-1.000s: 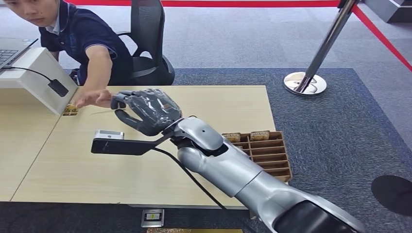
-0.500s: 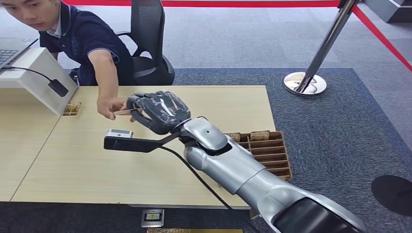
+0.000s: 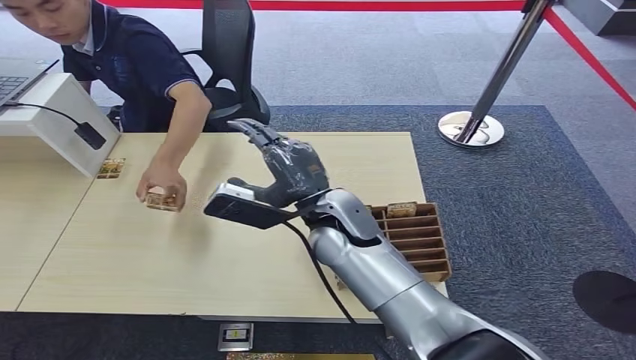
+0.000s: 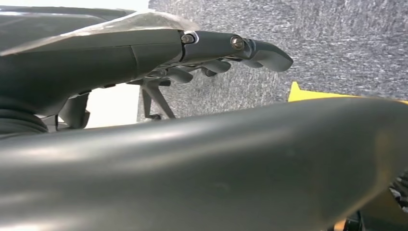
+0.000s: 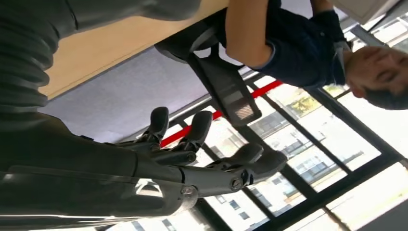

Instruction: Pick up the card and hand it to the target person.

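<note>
The card [image 3: 161, 200] is seen in the person's hand [image 3: 160, 187], pressed down at the tabletop [image 3: 112, 262], well to the left of the right hand [image 3: 289, 165] and apart from it. The right hand is raised above the tabletop with its fingers [image 5: 202, 126] spread and nothing held between them; in the right wrist view the fingers are seen extended against bright windows. The card is seen as a small tan piece, mostly covered by the person's fingers; no writing on it can be read. The left hand [image 4: 144, 53] is seen in its wrist view over grey carpet, fingers stretched out and nothing held in them. A second small tan piece [image 3: 110, 168] is found near the white box [image 3: 52, 112] at the far left. A wooden tray [image 3: 412, 232] with slots is set at the tabletop's right edge, beside the right arm.
</note>
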